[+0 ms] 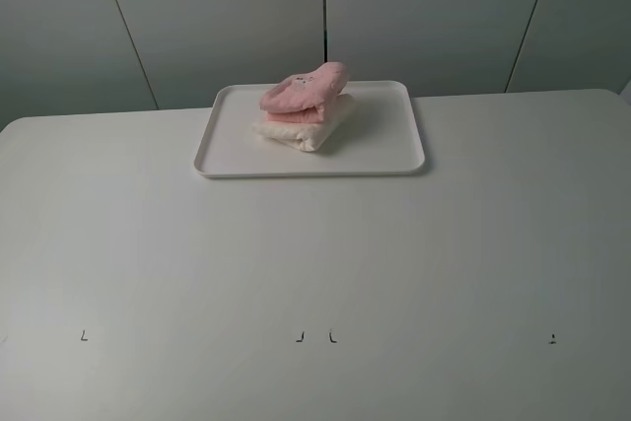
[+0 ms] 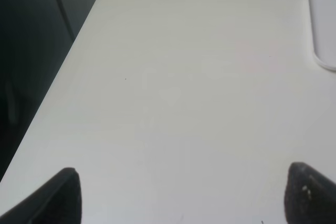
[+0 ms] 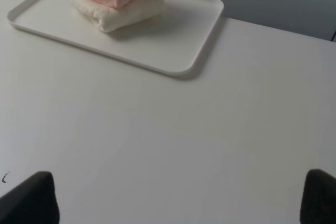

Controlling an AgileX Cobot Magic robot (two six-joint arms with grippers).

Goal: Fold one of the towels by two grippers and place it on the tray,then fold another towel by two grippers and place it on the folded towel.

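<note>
The white tray (image 1: 385, 150) sits at the far middle of the pale surface (image 1: 315, 273), its long axis running left to right across the exterior high view. On its left-of-centre part lies the cream folded towel (image 1: 306, 132), a thick bundle whose long axis runs on a diagonal from near-left to far-right. The pink towel (image 1: 304, 91) rests folded on top of it, touching it, lying along much the same diagonal, with one rounded end raised toward the far right and overhanging the cream one a little. Both arms are out of the high view. The left pincer (image 2: 181, 195) faces bare surface well away from the tray, its prongs spread wide and pinching nothing. The right pincer (image 3: 181, 198) is likewise spread wide and empty, facing the tray and towels from well apart
</note>
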